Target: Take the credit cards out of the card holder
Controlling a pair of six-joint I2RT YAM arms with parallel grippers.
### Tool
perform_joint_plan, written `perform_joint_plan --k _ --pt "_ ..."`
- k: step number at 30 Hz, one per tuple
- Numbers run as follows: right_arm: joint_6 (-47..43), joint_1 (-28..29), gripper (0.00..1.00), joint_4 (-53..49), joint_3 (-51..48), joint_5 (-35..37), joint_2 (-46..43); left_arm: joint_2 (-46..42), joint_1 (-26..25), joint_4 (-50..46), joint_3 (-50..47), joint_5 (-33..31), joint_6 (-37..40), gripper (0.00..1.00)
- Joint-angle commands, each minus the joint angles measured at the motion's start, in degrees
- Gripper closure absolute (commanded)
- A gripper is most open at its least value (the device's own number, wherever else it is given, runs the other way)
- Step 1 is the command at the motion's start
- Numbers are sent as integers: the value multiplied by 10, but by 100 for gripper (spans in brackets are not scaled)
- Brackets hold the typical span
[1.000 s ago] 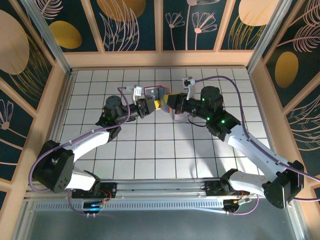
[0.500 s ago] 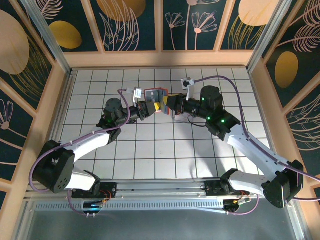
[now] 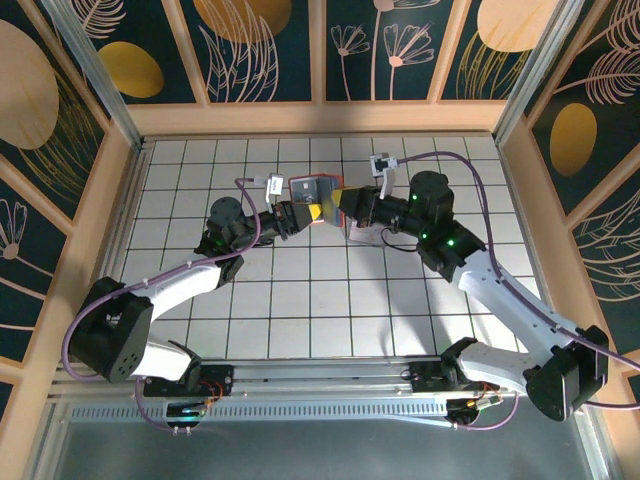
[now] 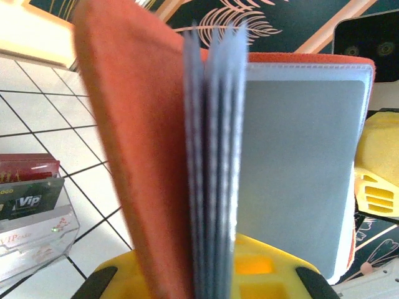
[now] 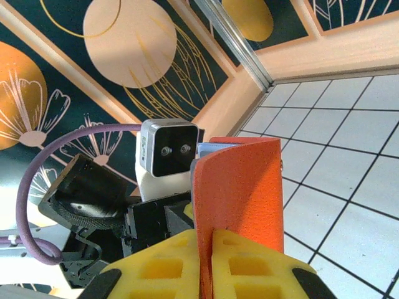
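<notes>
The card holder (image 3: 312, 186) hangs above the tiles at the middle back, held from both sides. In the left wrist view it stands open like a book. Its orange-red cover (image 4: 131, 143) is on the left, its blue-grey sleeves (image 4: 215, 156) fan out in the middle, and its orange-rimmed inner flap (image 4: 299, 162) is on the right. My left gripper (image 4: 206, 274) is shut on the cover and sleeves. My right gripper (image 5: 212, 261) is shut on the other orange flap (image 5: 243, 180). The credit cards stand in a clear box on the tiles.
A clear box (image 4: 31, 212) holding red and dark cards stands on the tiles to the left in the left wrist view. In the top view this box (image 3: 362, 236) lies under the right arm. Wooden walls (image 3: 320, 118) ring the white tiled floor.
The right arm has drawn slightly to the right with its flap still pinched. The left arm has hardly moved. Both grips are unchanged.
</notes>
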Motion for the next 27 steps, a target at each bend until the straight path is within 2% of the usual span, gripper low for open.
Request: perform_joint_plan --k 1,6,9,14,19,27 --pt "20 -4 89 61 -8 -29 -8 5 -4 56 -2 39 -14 100" --pt "40 -10 84 89 -23 -55 -3 10 -4 64 3 44 -18 100" --pt "60 -11 84 118 -26 -82 5 11 -4 69 4 47 -18 100" --pt "84 -11 85 150 -24 -107 28 13 -4 77 5 49 -17 100" --pt "99 -12 92 168 -27 -111 39 8 -4 77 4 50 -16 100" --pt "57 -11 93 77 -21 -27 23 -10 -5 54 3 44 -1 100"
